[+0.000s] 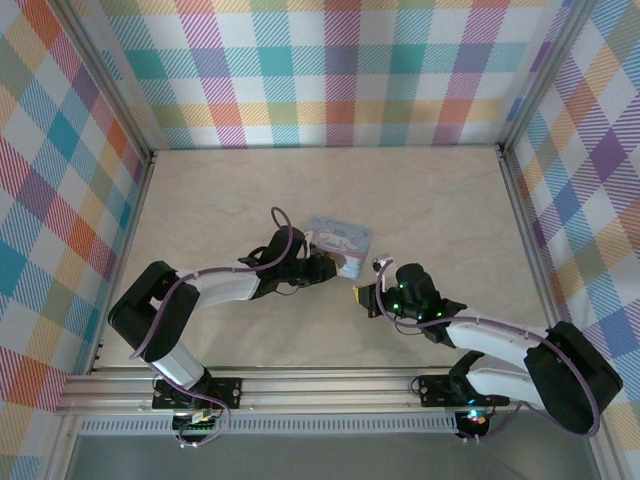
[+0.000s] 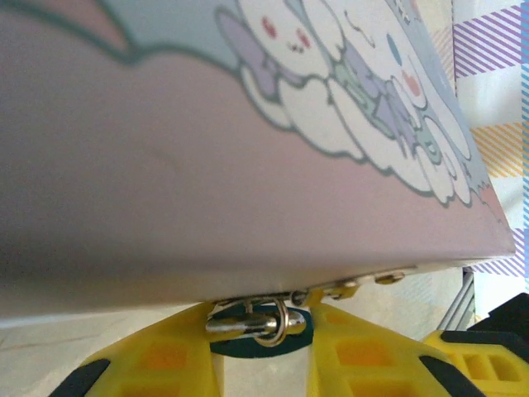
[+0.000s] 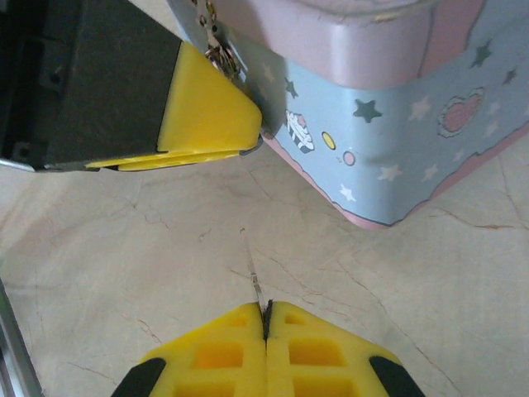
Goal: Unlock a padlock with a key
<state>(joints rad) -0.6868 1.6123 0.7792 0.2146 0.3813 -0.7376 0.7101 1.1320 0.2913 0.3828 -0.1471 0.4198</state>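
The padlock [image 2: 248, 347] is a tiny blue body with a metal shackle [image 2: 248, 324], hanging at the hasp on the front of the tin box [image 2: 248, 165]. My left gripper [image 2: 264, 332] is shut on the padlock, one yellow finger against each side of its body. My right gripper [image 3: 266, 311] is shut on the key [image 3: 256, 277], a thin metal sliver that sticks out toward the box above bare table. From above, the left gripper [image 1: 328, 266] is at the box's near side and the right gripper [image 1: 362, 297] lies a short way to its right and nearer.
The pale blue cartoon-printed tin box [image 1: 338, 243] stands mid-table with its pink lid closed. A left finger [image 3: 207, 116] shows at the box's corner [image 3: 397, 124] in the right wrist view. Plaid walls enclose the beige table [image 1: 220, 200].
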